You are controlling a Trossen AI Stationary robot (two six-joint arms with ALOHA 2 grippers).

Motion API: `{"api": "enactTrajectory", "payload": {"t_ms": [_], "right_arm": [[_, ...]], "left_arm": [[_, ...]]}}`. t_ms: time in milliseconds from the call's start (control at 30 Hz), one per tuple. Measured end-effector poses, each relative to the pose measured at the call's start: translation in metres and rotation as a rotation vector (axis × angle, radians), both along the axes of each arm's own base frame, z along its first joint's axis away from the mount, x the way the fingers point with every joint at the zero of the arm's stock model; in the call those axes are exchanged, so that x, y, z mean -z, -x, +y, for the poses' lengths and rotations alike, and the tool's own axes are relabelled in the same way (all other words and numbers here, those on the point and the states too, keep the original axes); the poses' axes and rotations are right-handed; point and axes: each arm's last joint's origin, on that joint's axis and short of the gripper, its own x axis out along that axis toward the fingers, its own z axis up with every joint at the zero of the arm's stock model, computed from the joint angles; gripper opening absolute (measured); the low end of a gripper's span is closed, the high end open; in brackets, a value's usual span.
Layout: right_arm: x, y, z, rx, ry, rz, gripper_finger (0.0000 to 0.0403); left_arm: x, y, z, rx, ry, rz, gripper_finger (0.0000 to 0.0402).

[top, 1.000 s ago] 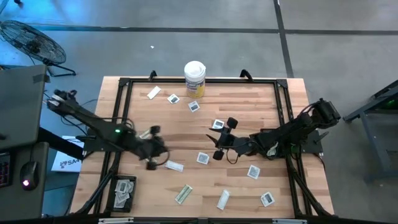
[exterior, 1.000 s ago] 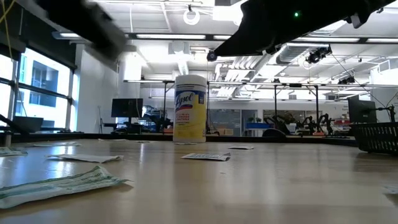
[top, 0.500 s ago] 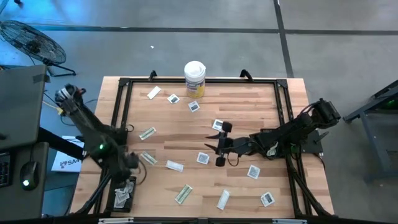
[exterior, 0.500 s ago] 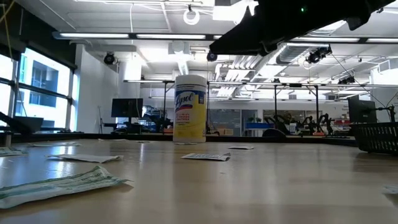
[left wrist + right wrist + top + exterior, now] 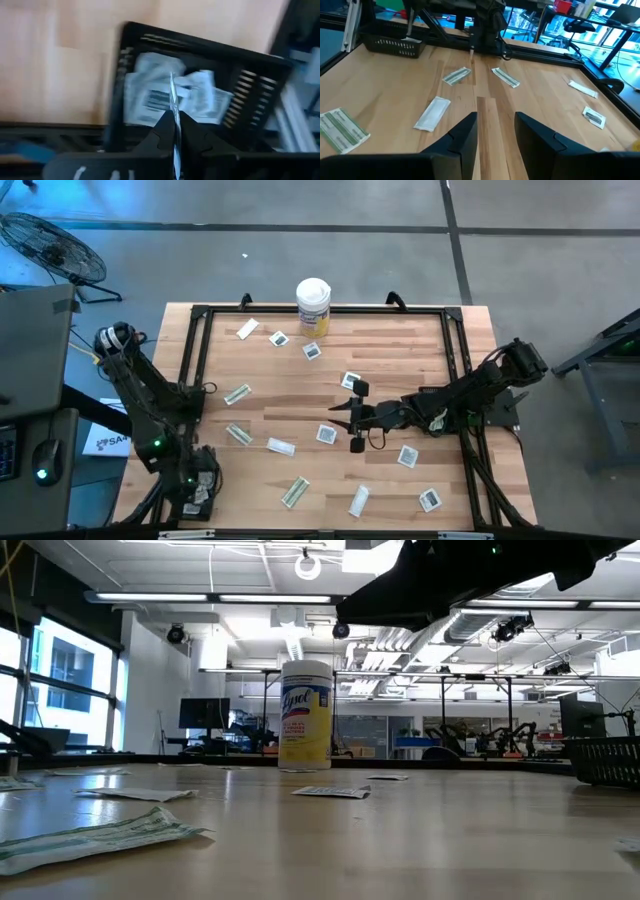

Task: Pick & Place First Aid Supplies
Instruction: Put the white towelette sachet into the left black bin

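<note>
Left pincer [image 5: 173, 131] hangs over the black basket [image 5: 196, 491] at the bench's [image 5: 400, 360] near-left corner, clenched on a thin packet [image 5: 173, 105] held edge-on; more packets [image 5: 150, 97] lie in the basket. Right pincer [image 5: 353, 416] hovers released above mid-bench beside a square sachet [image 5: 326, 434]. Other first aid supplies [image 5: 294, 492] lie scattered on the bench; a white canister [image 5: 313, 306] stands at the far edge.
</note>
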Motion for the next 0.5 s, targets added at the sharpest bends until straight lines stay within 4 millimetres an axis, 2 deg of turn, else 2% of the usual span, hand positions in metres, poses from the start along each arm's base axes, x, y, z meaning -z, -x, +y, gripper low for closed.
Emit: {"api": "enactTrajectory", "payload": {"t_ms": [267, 500], "right_arm": [[0.000, 0.000, 0.000, 0.000, 0.000, 0.000, 0.0124], [0.000, 0.000, 0.000, 0.000, 0.000, 0.000, 0.0124]], "left_arm": [[-0.001, 0.007, -0.005, 0.004, -0.015, -0.050, 0.0001], [-0.004, 0.003, -0.013, -0.005, 0.077, -0.081, 0.0001]]}}
